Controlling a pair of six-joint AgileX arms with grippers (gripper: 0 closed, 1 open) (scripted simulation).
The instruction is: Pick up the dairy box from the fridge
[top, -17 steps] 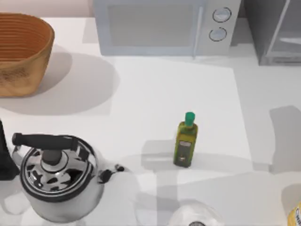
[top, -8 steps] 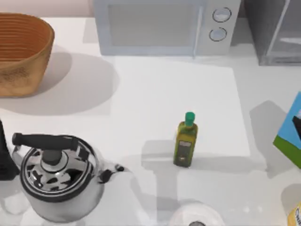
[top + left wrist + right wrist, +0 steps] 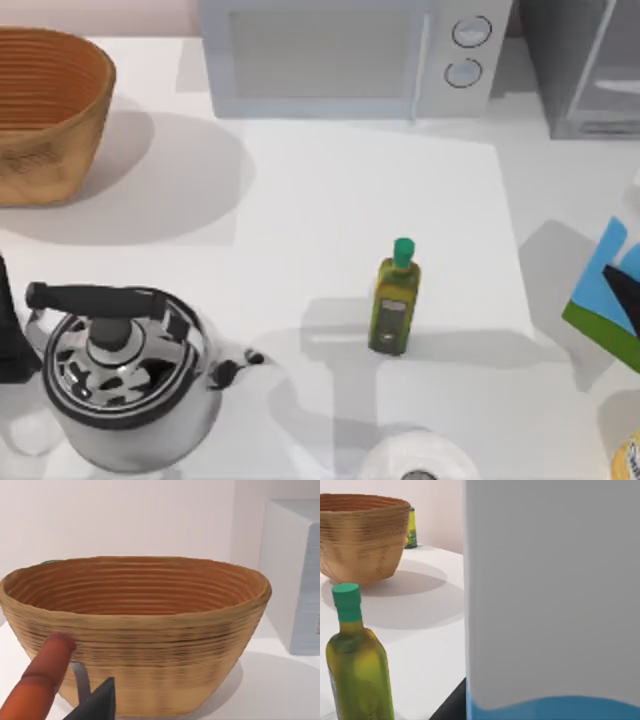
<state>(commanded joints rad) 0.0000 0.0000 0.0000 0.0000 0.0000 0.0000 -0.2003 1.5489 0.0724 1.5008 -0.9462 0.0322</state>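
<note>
Judging by where it sits, the dairy box [image 3: 608,300] is already out of the fridge [image 3: 585,65] and held in the air at the right edge of the top view, over the bench [image 3: 330,200], well to the right of the olive-oil bottle [image 3: 396,297]. The pick-up looks largely done; what is left, as I read it, is only to steady the lift and keep clear of the bottle. The carton casts a shadow on the bench beside it, which fits with it being raised rather than standing.

The carton is tilted: its light-blue side and green band face up toward the overhead camera, and its long axis runs slantwise, roughly from the upper right to the lower left of that view. In the right wrist view its white wall [image 3: 550,590] stands very close to the camera with a blue band at its lower part, so the right tool is presumably carrying it, though I cannot tell how its fingers are set.

The left arm is parked near the wicker basket [image 3: 135,625]; the left tool [image 3: 92,700] is partly visible, and I cannot tell whether it is apart or together.
</note>
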